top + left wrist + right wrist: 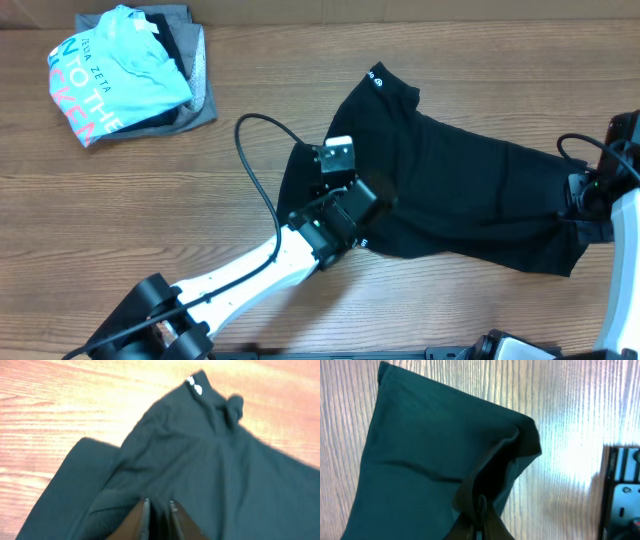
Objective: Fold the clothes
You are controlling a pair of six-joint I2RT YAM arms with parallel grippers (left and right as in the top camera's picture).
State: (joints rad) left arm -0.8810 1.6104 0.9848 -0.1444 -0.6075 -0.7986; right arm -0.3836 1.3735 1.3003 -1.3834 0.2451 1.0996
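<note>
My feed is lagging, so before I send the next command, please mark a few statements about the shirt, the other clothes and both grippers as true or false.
1. The right gripper is shut on a fold of the black T-shirt. True.
2. The black T-shirt is folded into a neat square. False: it lies spread out and rumpled on the table.
3. The light blue tee lies on top of the grey garments. True.
4. The left gripper hangs over the light blue tee. False: it is over the black T-shirt, well apart from the tee.
</note>
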